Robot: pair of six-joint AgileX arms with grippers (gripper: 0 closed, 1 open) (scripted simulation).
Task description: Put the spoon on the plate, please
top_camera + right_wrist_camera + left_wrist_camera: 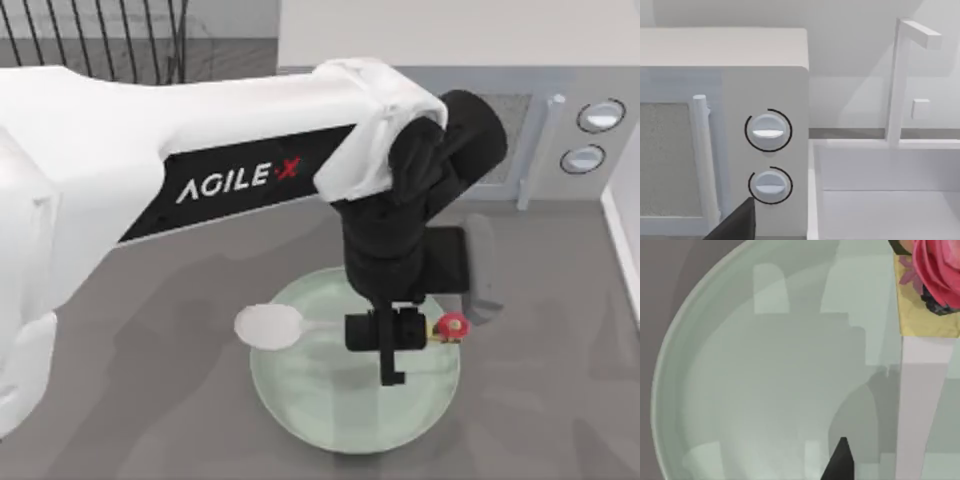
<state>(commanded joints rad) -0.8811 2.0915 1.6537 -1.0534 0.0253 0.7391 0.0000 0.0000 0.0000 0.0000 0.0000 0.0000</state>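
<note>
My left gripper (392, 340) pinches the thin handle of the white spoon (270, 326) above the glossy pale-green plate (300, 400); its oval bowl overhangs the plate's left rim.

The counter (150, 400) is flat and grey. A big round pale-green plate (300, 400) sits right on it, near the middle and close to the front edge. At the back, toward the right, stands a white microwave (520, 130) with two round knobs, and a white sink (880, 200) is set in just beside it at the right side.
</note>
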